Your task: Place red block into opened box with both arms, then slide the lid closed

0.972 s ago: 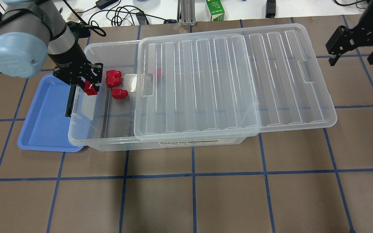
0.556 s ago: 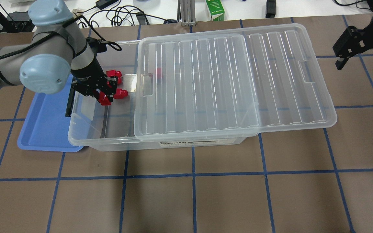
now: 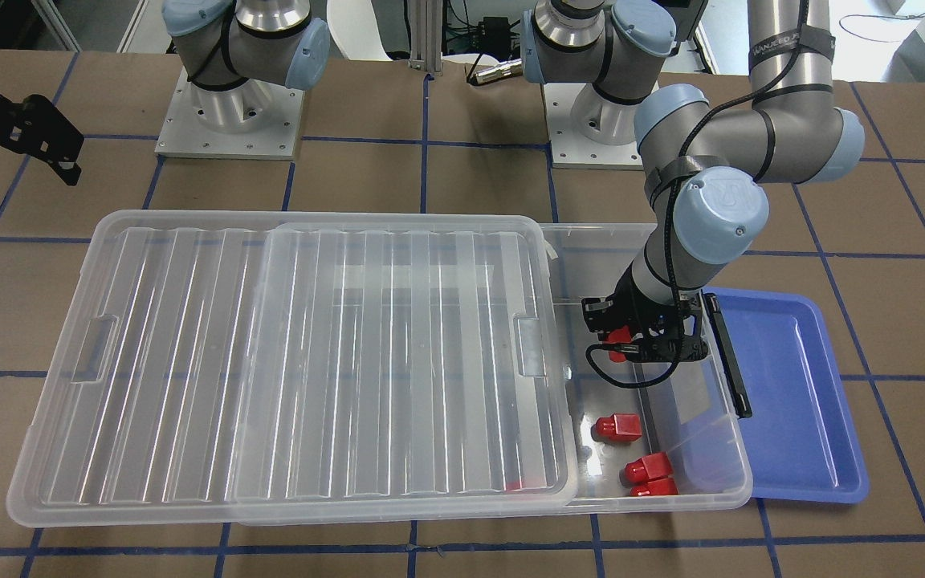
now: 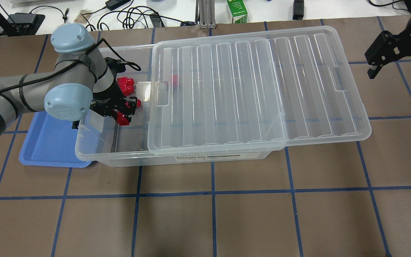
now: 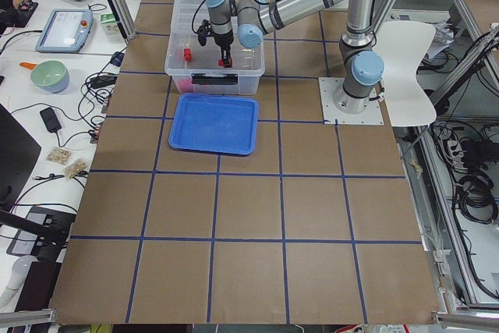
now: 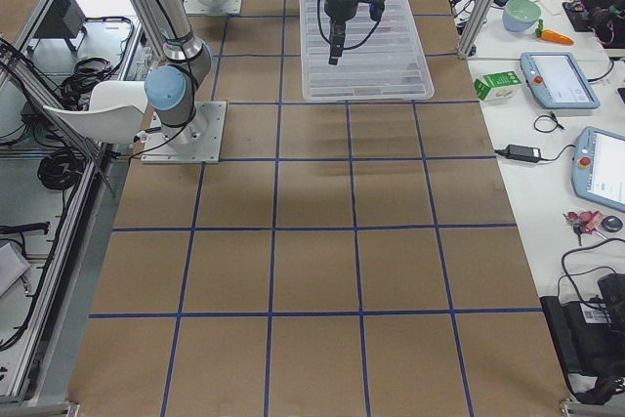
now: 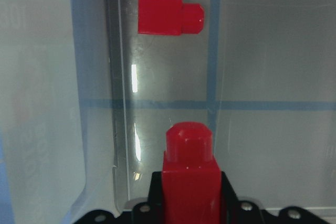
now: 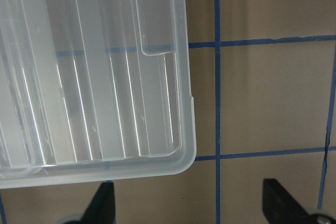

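Observation:
My left gripper (image 4: 122, 117) is shut on a red block (image 7: 189, 153), stub pointing away from the wrist, and hangs over the uncovered left end of the see-through box (image 4: 120, 159). Three more red blocks (image 3: 617, 427) lie on the box floor there, and another shows faintly under the lid (image 4: 255, 89). The ribbed lid covers most of the box and overhangs its right end. My right gripper (image 4: 398, 67) is open and empty, hovering above the table beyond the lid's far right corner (image 8: 178, 161).
A blue tray (image 4: 48, 142) lies against the box's left end, partly under it. Cables and a green carton (image 4: 237, 10) sit beyond the table's far edge. Brown table with blue tape lines spreads in front of the box.
My left gripper carried the red block from the box's left rim rightward and nearer the front, over the open part. The right gripper shifted slightly right.

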`<state>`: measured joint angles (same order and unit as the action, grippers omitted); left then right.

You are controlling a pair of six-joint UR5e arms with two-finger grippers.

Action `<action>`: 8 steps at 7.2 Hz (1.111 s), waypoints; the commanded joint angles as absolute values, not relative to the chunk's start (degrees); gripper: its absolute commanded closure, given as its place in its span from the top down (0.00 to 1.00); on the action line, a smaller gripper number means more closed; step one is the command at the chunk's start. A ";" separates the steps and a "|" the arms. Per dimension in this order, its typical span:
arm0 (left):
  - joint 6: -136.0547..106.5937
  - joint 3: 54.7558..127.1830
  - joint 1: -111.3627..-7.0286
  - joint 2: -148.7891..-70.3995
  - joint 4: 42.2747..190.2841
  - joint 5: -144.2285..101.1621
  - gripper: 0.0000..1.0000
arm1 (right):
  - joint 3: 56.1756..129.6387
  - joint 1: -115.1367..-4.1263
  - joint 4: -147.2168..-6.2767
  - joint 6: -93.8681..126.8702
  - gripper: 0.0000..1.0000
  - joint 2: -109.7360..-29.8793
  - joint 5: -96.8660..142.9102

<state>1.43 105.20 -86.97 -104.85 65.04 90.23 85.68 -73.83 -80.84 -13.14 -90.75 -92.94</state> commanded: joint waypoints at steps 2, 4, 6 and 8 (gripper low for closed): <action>1.49 107.57 -86.84 -106.60 60.94 90.26 0.00 | 85.78 -73.83 -81.03 -12.57 1.00 -90.70 -93.52; 1.58 108.98 -86.84 -107.66 58.90 90.26 0.00 | 85.78 -73.83 -81.21 -12.66 1.00 -90.62 -93.60; 1.76 109.16 -86.84 -108.28 58.80 90.26 0.00 | 85.78 -73.83 -81.21 -12.57 1.00 -90.62 -93.60; 1.76 109.07 -87.10 -108.63 58.71 90.18 0.04 | 85.87 -73.83 -81.21 -12.57 1.00 -90.62 -93.69</action>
